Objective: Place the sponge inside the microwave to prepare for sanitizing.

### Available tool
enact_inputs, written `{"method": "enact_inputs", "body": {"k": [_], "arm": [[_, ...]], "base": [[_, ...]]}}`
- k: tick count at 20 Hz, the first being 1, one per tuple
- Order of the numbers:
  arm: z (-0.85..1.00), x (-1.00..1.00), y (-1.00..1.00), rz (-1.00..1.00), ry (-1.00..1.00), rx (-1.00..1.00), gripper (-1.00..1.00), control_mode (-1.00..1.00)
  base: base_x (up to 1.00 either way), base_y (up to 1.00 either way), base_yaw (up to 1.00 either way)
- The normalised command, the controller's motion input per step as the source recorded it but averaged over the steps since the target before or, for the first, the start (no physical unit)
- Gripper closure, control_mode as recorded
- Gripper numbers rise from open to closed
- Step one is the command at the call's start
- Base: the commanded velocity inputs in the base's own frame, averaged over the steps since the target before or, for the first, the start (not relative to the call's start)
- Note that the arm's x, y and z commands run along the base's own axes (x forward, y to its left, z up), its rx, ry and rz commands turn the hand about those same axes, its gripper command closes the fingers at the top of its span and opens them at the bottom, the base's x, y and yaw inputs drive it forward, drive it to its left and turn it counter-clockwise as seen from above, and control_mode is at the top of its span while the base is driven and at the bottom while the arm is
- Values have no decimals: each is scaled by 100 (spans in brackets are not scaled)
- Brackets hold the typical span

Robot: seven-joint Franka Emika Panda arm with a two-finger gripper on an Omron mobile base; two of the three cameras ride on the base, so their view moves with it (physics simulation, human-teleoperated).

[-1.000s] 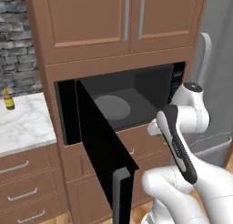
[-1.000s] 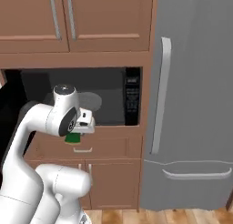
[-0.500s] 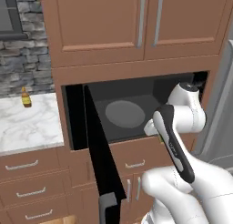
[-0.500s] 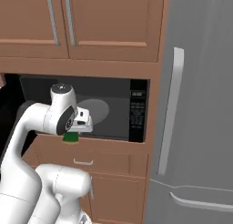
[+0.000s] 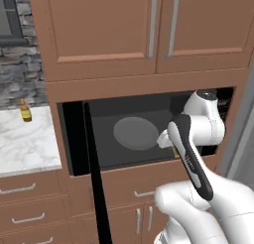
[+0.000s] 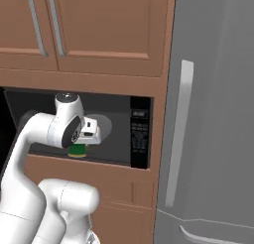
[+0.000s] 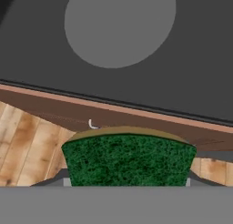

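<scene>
Hand view shows my gripper (image 7: 126, 184) clamped on the sponge (image 7: 128, 160) at the microwave (image 7: 191, 73) front edge, short of the turntable (image 7: 119, 25); light and squashy, I judge, so hold its sides gently.

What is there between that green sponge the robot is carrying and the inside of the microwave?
Nothing visible. The microwave door is swung wide open to the left, and its grey floor and round turntable lie bare ahead. The sponge, held in the end effector, sits just outside the front edge of the opening.
</scene>
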Motion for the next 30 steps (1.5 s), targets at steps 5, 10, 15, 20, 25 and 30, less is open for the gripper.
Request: {"method": "enact_inputs", "body": {"k": [5,10,15,20,25,30], "arm": [[0,0,0,0,0,0,100,100],[0,0,0,0,0,0,100,100],[0,0,0,0,0,0,100,100],[0,0,0,0,0,0,100,100],[0,0,0,0,0,0,100,100],[0,0,0,0,0,0,100,100]], "base": [[31,-7,25],[18,0,15],[14,0,2],[0,0,0],[0,0,0],[0,0,0]]}}
